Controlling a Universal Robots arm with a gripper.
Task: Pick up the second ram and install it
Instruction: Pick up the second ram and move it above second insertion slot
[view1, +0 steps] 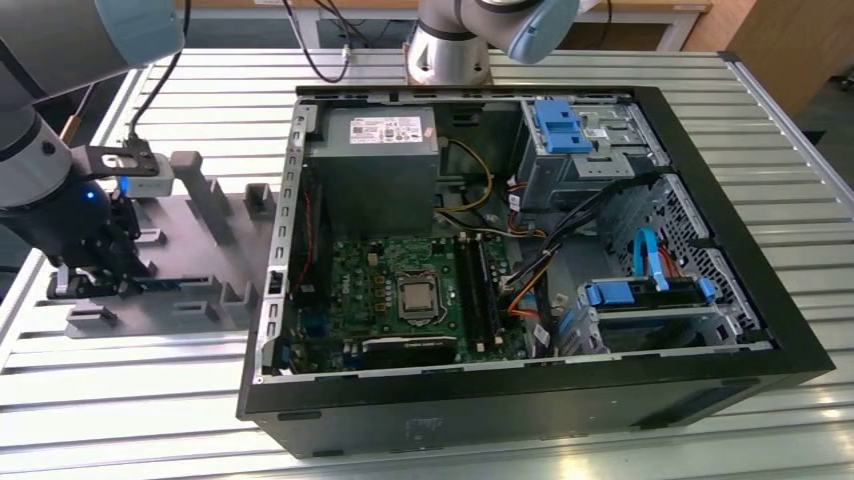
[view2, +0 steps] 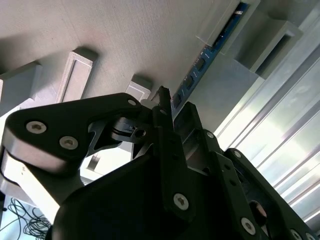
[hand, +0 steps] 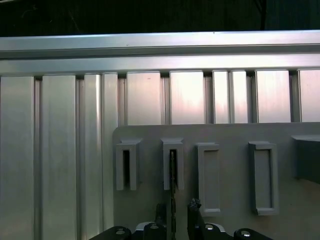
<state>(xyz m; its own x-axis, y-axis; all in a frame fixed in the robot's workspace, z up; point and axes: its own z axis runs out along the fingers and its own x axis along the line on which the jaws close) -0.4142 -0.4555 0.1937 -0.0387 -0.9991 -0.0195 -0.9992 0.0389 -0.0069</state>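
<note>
Two fingers (hand: 194, 210) apart w/ second ram (hand: 173, 200) btwn, ram edge-on, mostly hidden in slot (hand: 165, 170).

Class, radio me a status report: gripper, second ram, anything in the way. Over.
Gripper open, astride thin dark-blue ram stick. Stick on edge in grey slotted holder, not yet lifted. Nothing seen blocking it.

The black gripper (view1: 91, 287) is hanging low over the grey plastic holder plate (view1: 187, 265) at the exterior view's left, beside the open black computer case (view1: 534, 398) lying on the slatted aluminium table (view1: 787, 180)
</note>
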